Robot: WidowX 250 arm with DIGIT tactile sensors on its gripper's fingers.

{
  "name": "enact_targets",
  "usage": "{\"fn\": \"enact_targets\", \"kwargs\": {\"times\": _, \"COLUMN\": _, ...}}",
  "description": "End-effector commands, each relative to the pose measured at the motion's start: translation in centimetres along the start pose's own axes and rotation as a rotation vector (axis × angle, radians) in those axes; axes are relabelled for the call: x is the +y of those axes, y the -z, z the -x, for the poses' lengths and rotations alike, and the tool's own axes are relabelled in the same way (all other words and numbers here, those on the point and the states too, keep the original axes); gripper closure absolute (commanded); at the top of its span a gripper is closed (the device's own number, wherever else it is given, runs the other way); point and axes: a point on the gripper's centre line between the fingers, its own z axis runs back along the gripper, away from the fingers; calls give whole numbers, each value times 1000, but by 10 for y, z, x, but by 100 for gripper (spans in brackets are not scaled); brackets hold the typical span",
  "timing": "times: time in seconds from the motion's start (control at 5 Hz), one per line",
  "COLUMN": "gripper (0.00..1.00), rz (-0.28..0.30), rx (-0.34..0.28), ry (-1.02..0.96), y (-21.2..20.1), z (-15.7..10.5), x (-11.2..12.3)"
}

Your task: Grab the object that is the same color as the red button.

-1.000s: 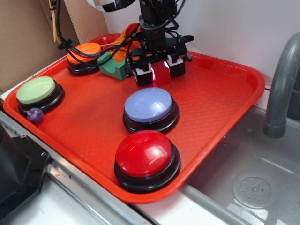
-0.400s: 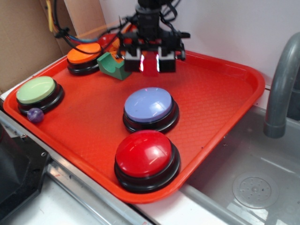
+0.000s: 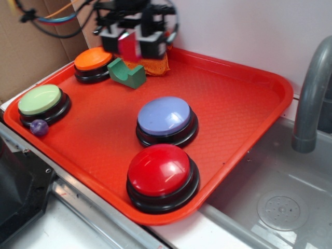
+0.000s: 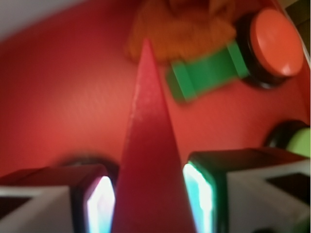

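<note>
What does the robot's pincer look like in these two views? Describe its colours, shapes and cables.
The pincer is a black frame with two blocky white fingers, black-edged, their inner faces glowing pale. Black, orange and blue cables trail from it at upper left in the exterior view.

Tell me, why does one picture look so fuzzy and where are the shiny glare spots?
In the wrist view the red wedge, clamped in the hand, sits so near the lens that it blurs, and the green block behind is smeared too. In the exterior view the hand looks motion-blurred, while the red button and blue button show soft white glare.
</note>
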Motion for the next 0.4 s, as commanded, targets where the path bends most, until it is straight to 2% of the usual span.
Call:
{"fn": "enact_targets", "kwargs": {"times": 0.0, "gripper": 100, "rz": 14, "rx": -90, "ry": 38, "y": -23, "z": 34, "x": 41}}
{"fn": "enact_targets", "kwargs": {"times": 0.2, "gripper": 100, "rz": -1, "rx": -87, "ry": 56, "y": -25, "z": 39, "x": 43}}
